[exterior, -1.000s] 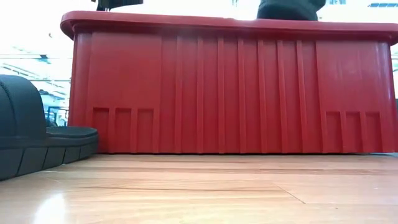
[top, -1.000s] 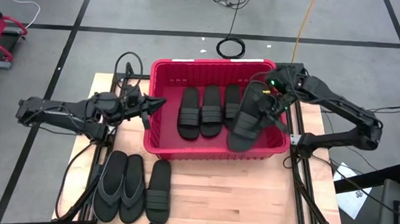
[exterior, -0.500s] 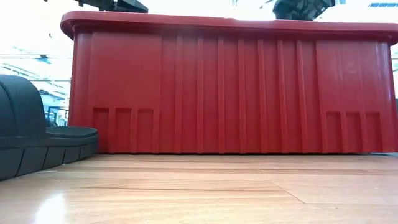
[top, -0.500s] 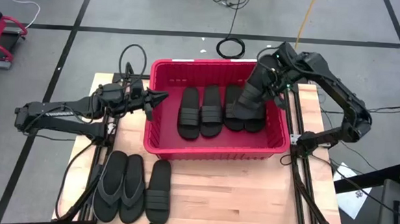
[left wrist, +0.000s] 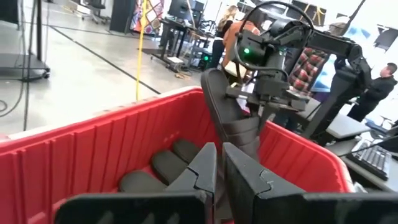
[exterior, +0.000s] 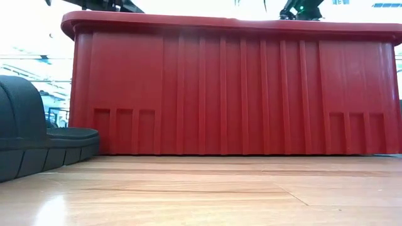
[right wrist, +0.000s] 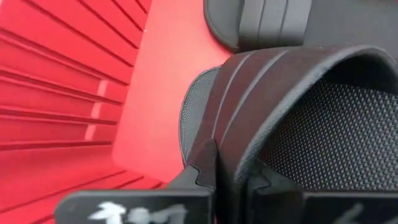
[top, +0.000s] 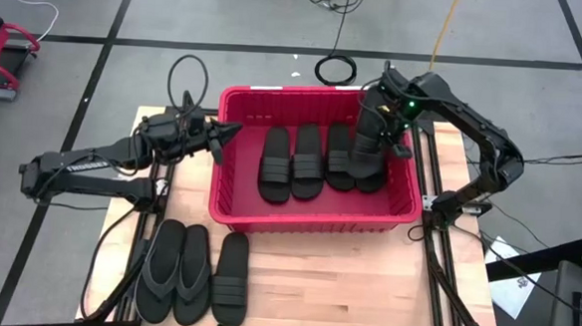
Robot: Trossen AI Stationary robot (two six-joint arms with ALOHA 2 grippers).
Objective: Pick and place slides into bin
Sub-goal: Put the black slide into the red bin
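Observation:
The red bin (top: 231,212) stands at the table's far middle. Three slides (top: 307,160) lie flat side by side on its floor. A fourth slide (top: 369,157) stands steeply tilted at the bin's right side, with my right gripper (top: 375,135) shut on it from above. My left gripper (top: 235,130) is shut and bare, pointing level over the bin's left rim near the far corner. On the wood at the near left lie two flip-flops (top: 172,273) and one more slide (top: 231,280). My right gripper pinches the slide's ribbed strap (right wrist: 233,146) at its edge, one finger under the strap and one on its outer face. The fingers slant down from the far right. The slide (left wrist: 231,118) hangs nearly upright in the bin; whether its lower end touches the floor I cannot tell.
Bare wood (top: 335,275) lies between the bin and the near edge. A coiled black cable (top: 336,69) lies on the floor beyond the bin. The low view shows the bin's near wall (exterior: 232,88). People stand in the room (left wrist: 379,87) behind.
My right gripper has gone toward the far edge and down into the bin, tipping steeply downward. The slide has come from over the bin's near right rim to its right side and stands steeper. My left gripper has swung along the bin's left rim toward the far edge.

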